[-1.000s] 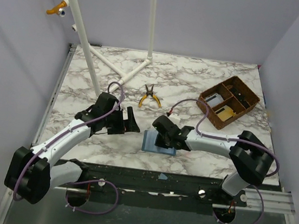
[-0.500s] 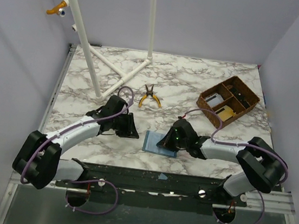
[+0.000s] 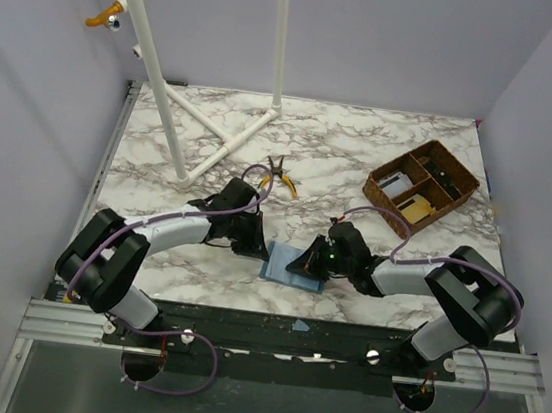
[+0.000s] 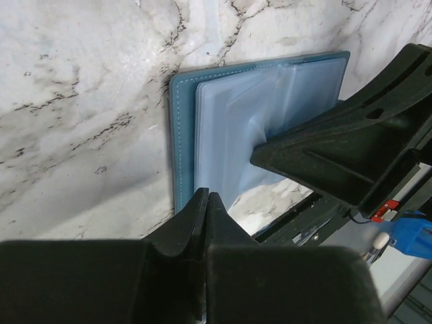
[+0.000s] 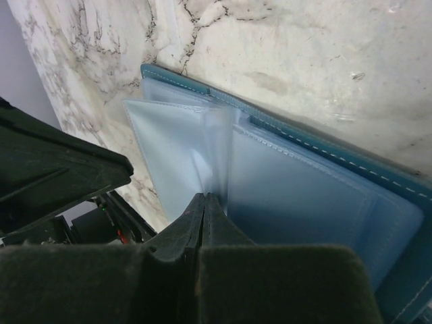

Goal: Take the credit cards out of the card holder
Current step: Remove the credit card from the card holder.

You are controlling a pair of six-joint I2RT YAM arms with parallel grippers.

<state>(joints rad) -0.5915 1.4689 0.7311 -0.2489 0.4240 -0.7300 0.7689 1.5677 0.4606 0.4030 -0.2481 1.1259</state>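
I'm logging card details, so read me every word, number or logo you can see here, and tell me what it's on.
None: no text can be read in any view.
Card holder: pale clear sleeves, no print showing.
Contents of the brown compartment tray: too small to read.

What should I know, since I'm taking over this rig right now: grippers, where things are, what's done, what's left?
Left gripper: shut, tips at the left edge of the small flat blue card holder; I cannot tell if it pinches anything.
Right gripper: shut, tips at a fold of the holder's clear plastic sleeves.
Holder: lies open on the white marble table, between both arms.
Done: holder is open.
Left: pulling the cards out; none shows outside it.
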